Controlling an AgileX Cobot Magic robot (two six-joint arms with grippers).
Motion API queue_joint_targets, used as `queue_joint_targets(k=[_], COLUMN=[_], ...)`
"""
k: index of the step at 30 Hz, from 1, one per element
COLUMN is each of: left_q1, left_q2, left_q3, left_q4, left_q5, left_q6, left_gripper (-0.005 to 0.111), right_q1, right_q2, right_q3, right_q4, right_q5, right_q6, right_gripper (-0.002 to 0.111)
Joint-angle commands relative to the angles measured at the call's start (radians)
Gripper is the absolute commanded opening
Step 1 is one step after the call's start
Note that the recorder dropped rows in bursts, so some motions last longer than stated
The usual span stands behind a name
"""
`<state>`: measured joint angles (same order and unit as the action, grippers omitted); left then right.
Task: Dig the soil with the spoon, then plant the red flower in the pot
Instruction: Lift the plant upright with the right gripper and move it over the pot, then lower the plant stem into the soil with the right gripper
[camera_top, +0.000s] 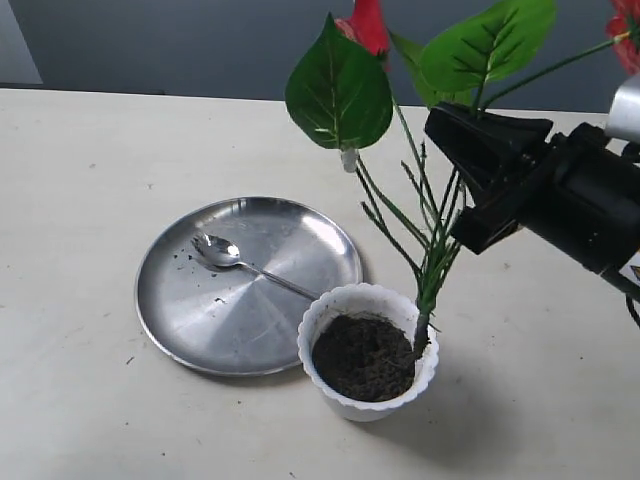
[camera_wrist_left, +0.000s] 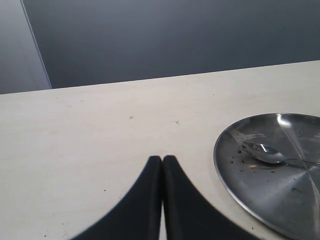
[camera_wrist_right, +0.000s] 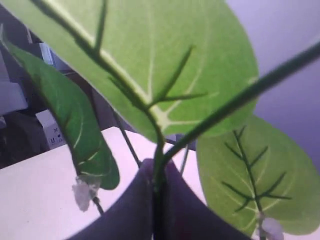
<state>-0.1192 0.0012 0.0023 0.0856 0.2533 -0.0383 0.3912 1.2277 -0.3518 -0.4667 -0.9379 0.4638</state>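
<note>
A: We start with the containers. The pot (camera_top: 368, 350) stands on the table (camera_top: 80, 200), touching or just overlapping the near right edge of the steel plate (camera_top: 200, 320). It holds the soil (camera_top: 362, 356), which fills it nearly to the scalloped rim. The stem base of the red flower (camera_top: 437, 262) is held over the pot's right side.

B: And the plate?

A: We see the spoon (camera_top: 235, 258) lying in it, bowl toward the far left, handle running toward the pot. A few dark crumbs are scattered on the plate around it. The left wrist view shows the same spoon (camera_wrist_left: 272, 155) and plate (camera_wrist_left: 240, 185), the plate cut off by the frame edge.

B: The claws?

A: The right gripper (camera_top: 455, 195) is pinching the flower's stems above the pot; in the right wrist view its fingers (camera_wrist_right: 127, 210) are pressed together on a green stem (camera_wrist_right: 159, 170). The left gripper (camera_wrist_left: 162, 162) has its fingers pressed together on nothing, over bare table beside the plate.

B: What is hard to make out?

A: The blooms are cropped at the top of the exterior view. The leaves (camera_wrist_right: 150, 60) fill the right wrist view and hide the pot. We cannot tell how high the stem base is above the soil.
</note>
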Motion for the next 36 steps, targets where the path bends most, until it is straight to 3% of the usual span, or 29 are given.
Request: queue_joint_targets(k=[1, 6, 12, 20, 28, 36], left_q1=[-0.005, -0.005, -0.005, -0.005, -0.005, -0.005], left_q2=[-0.001, -0.001, -0.001, -0.001, -0.001, -0.001], left_q3=[-0.002, -0.002, -0.002, -0.002, -0.002, -0.002], left_q4=[-0.002, -0.002, -0.002, -0.002, -0.002, -0.002], left_q5=[-0.014, -0.014, -0.014, -0.014, -0.014, -0.014], left_q6=[-0.004, -0.004, -0.004, -0.004, -0.004, -0.004], left_gripper=[0.001, 0.001, 0.001, 0.001, 0.001, 0.001], right_q1=[0.045, 0.157, 0.216, 0.228, 0.228, 0.228], right_q2=[0.082, 0.226, 0.27, 0.334, 0.416, 0.416], right_q3=[-0.003, -0.117, -0.163, -0.146, -0.084, -0.079], right_q4=[0.005, 0.073, 0.106, 0.086, 0.131, 0.132], right_q5=[-0.083, -0.093, -0.059, -0.042, -0.282, -0.219], right_q6=[-0.05, -0.193, -0.281, -0.297, -0.306, -0.306], right_gripper=[0.001, 0.001, 0.001, 0.001, 0.001, 0.001])
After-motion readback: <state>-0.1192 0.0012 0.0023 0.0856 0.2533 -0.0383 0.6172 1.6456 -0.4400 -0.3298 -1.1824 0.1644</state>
